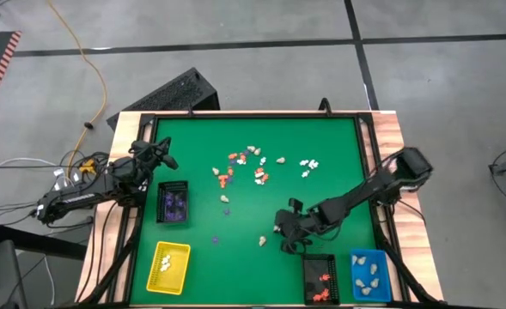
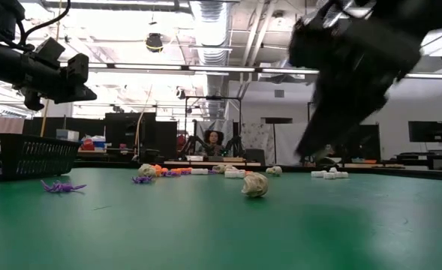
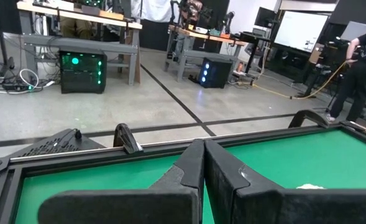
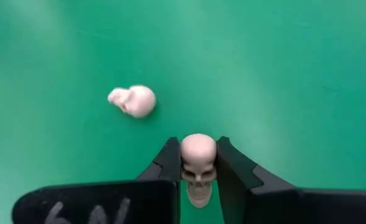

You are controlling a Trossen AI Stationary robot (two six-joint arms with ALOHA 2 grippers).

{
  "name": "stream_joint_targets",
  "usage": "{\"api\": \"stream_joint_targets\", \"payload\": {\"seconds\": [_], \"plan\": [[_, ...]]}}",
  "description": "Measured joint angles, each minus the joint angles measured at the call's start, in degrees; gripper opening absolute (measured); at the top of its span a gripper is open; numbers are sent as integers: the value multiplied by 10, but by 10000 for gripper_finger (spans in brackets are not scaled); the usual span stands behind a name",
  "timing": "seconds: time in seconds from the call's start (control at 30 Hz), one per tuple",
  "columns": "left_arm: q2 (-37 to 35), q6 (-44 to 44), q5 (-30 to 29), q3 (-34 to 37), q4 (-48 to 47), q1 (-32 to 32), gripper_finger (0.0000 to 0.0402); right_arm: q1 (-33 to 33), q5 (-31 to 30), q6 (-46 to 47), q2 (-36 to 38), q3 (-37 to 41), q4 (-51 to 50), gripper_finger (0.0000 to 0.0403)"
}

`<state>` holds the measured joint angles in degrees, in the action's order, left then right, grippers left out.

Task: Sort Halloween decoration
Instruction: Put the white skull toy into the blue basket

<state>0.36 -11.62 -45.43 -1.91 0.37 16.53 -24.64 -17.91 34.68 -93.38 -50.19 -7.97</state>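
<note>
Your right pincer [image 4: 198,163] is pinching a cream-beige skull figurine [image 4: 198,167] between its two dark fingers [image 4: 168,163], one on each side of the skull. In the high view this right pincer [image 1: 284,232] sits low over the green bench [image 1: 338,146], in its near right part, just above the black tray [image 1: 320,277].

A second cream skull [image 4: 133,101] lies on its side on the green felt near the held one, apart from the fingers. You can see it in the high view as a pale speck [image 1: 263,241] just left of the pincer, and in the low view it rests alone in the middle of the felt [image 2: 255,184].

The rest of the Halloween decoration is scattered across the far middle of the bench: an orange-red cluster [image 1: 227,178], white pieces [image 1: 307,163] to the right of it, and a few cream ones between. A purple spider figurine [image 2: 63,187] lies on the felt near the left black tray [image 1: 173,202], which holds purple pieces. The yellow tray [image 1: 168,267] holds white pieces, the right black tray holds orange-red ones, and the blue tray [image 1: 369,275] holds cream ones.

Your left pincer [image 3: 204,168] is pressed together, holding nothing, and waits raised at the left edge of the bench [image 1: 154,154].
</note>
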Motion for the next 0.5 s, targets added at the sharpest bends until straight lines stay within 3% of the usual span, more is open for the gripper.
{"api": "stream_joint_targets", "payload": {"seconds": [0.27, 0.5], "plan": [[0, 9, 0, 0, 0, 0, 0, -64, 23, 144, 185, -1, -189, 77], [0, 9, 0, 0, 0, 0, 0, -175, 89, 429, 296, -1, -369, 77]]}}
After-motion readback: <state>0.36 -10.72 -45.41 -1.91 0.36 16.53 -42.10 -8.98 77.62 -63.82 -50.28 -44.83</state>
